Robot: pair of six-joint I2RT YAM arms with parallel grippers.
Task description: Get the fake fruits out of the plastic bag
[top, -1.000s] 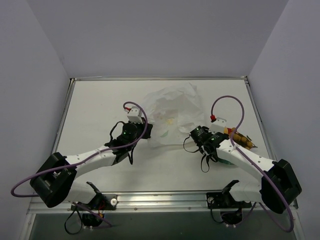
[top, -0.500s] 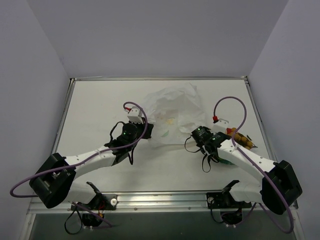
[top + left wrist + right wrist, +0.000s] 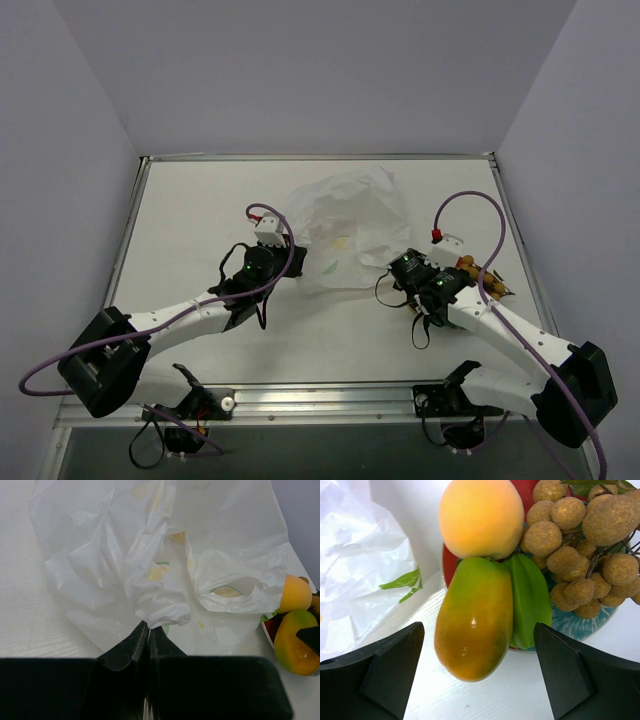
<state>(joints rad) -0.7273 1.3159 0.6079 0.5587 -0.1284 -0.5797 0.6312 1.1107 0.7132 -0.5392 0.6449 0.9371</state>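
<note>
On the white bench (image 3: 200,210), my left hand (image 3: 148,632) is pinched shut on a fold at the near edge of the plastic bag (image 3: 150,555), its two dark fingers pressed together with the thin film caught between them. The bag lies crumpled at mid-bench, with pale yellow marks scattered over its folds. On its right side a loop of plastic gapes open. Something pale yellow shows inside it, and I cannot tell whether that is print or a fruit.

To the right of the bag, my right hand (image 3: 477,627) is spread wide over the plate (image 3: 580,622), a round dish red on one side and teal on the other, that sits just beside the bag's edge. It grips nothing.

Four fake fruits are out of the bag and rest on the plate. The green-and-orange mango (image 3: 475,620) lies nearest the camera, between the spread fingers in my wrist view, with its near end hanging over the rim. Behind it and touching it sits a round yellow-orange peach (image 3: 480,517). A ridged green fruit (image 3: 530,605) lies against the mango's right flank. The bunch of brown longans (image 3: 580,545) fills the right half of the plate.
</note>
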